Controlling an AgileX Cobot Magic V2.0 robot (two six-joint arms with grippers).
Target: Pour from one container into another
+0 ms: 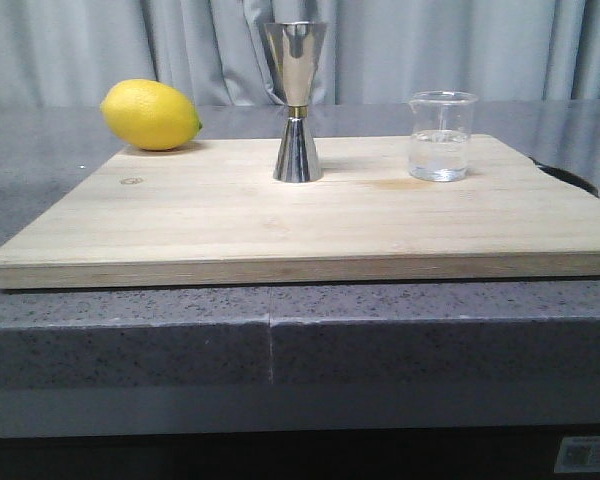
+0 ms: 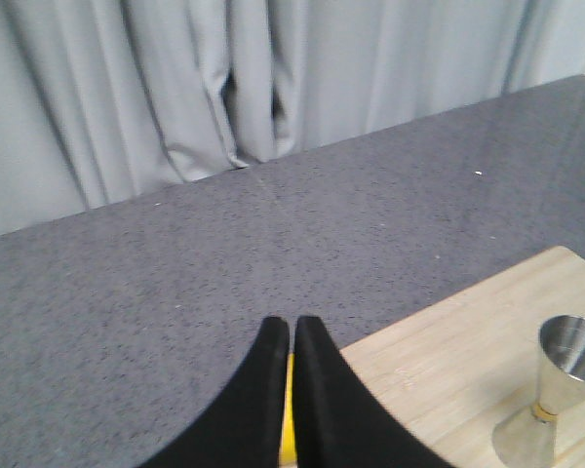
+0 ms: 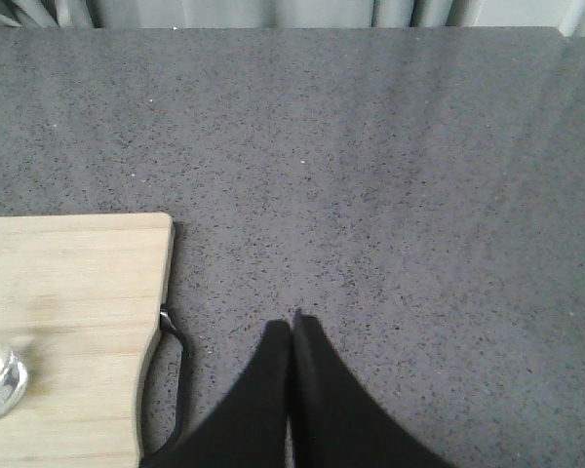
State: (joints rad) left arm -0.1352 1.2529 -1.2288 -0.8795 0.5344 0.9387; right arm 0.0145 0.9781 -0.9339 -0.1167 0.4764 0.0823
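Both pairs of jaws are pressed together with nothing between them: my left jaws [image 2: 292, 336] hang over the grey tabletop [image 1: 40, 170] just off the cutting board [image 1: 280, 225], with a sliver of yellow showing below them, and my right jaws [image 3: 292, 331] hang over bare tabletop off the board's opposite edge, beside its dark hanging loop [image 3: 166, 390]. Neither arm shows in the front view. Taking the board as my landmark, the glass beaker [image 1: 441, 137] stands upright toward its far right side, with clear liquid in its lower part, and the steel jigger [image 1: 296, 102] stands upright near the middle of its far edge, well apart from the beaker. A lemon [image 1: 149, 115] sits at the board's far left corner. Nothing has been picked up yet, so the step in hand, as I judge it, is reaching for the lemon with my left jaws, the nearer pair. To do it well I should part them wide before closing in, come at the lemon squarely, and clamp across its middle, so it cannot roll away. Its rind is smooth, so I would close firmly but slowly, and lift straight; the jigger's mouth is small and its foot narrow, so a bump could topple it.
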